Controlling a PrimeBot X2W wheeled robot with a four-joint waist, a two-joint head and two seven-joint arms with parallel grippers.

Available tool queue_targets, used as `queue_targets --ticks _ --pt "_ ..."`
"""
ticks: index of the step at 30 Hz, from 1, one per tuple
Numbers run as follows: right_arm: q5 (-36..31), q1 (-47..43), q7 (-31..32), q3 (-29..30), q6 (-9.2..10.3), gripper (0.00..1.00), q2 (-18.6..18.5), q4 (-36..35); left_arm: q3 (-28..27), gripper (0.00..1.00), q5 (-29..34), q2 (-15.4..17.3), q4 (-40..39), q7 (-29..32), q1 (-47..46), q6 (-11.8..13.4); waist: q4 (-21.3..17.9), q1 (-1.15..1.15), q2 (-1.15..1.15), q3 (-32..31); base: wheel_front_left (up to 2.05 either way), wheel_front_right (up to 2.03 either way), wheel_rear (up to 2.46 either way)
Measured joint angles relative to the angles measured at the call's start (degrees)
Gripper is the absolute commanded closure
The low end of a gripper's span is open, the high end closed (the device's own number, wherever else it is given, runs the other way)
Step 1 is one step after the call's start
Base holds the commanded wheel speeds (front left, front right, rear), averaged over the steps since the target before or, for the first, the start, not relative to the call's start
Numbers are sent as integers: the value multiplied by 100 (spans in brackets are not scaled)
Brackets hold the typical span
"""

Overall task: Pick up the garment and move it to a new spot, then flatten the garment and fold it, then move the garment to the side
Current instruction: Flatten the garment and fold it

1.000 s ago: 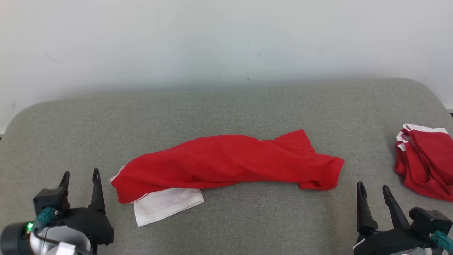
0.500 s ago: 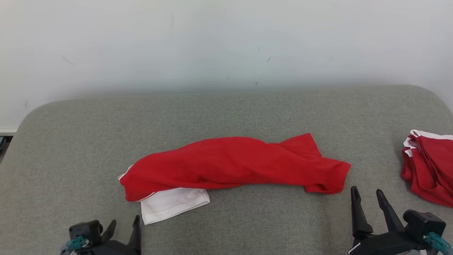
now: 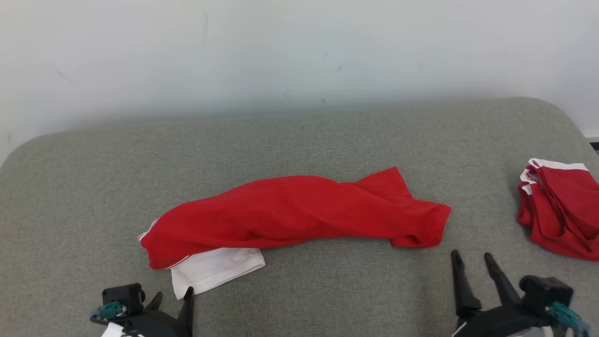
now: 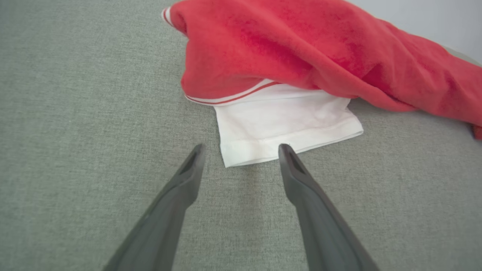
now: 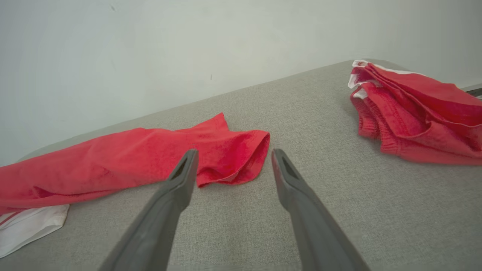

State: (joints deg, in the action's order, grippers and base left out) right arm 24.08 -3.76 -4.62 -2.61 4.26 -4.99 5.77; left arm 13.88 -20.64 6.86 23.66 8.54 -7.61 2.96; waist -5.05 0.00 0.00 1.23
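Note:
The garment [image 3: 295, 213] is a red shirt with a white sleeve, lying bunched lengthwise across the middle of the grey cushion [image 3: 299, 135]. Its white sleeve [image 3: 215, 270] sticks out at the near left end. My left gripper [image 3: 173, 299] stands open just in front of that sleeve; in the left wrist view the garment's [image 4: 301, 56] white sleeve corner [image 4: 278, 128] lies between and just beyond the left gripper [image 4: 241, 150] tips. My right gripper [image 3: 470, 260] is open, a little in front of the garment's right end, which shows as a red hem [image 5: 241, 158] beyond the right gripper [image 5: 233, 154] tips.
A second red garment with white trim [image 3: 559, 210] lies folded at the cushion's right edge, also in the right wrist view as a red pile [image 5: 414, 113]. A pale wall [image 3: 299, 51] rises behind the cushion. Bare grey fabric lies in front of and behind the central garment.
My left gripper has moved from the far left toward the white sleeve and now points at its corner. The right gripper shifted slightly lower. The head camera has wobbled.

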Motion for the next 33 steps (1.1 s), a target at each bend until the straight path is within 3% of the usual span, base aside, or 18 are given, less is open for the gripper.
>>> queue_targets --ticks 8,19,33 --pt "-178 931 581 -333 -194 0 -296 827 166 0 12 -82 27 145 -313 -3 8 1 0 163 0 0 0" --pt "-416 1738 1280 -712 -334 0 -364 1953 319 0 68 -154 152 305 -659 -47 261 0 0 390 0 0 0" --pt "-512 2438 1472 -871 -375 0 -267 2813 365 0 68 -194 357 355 -966 -103 499 0 0 807 0 0 0"
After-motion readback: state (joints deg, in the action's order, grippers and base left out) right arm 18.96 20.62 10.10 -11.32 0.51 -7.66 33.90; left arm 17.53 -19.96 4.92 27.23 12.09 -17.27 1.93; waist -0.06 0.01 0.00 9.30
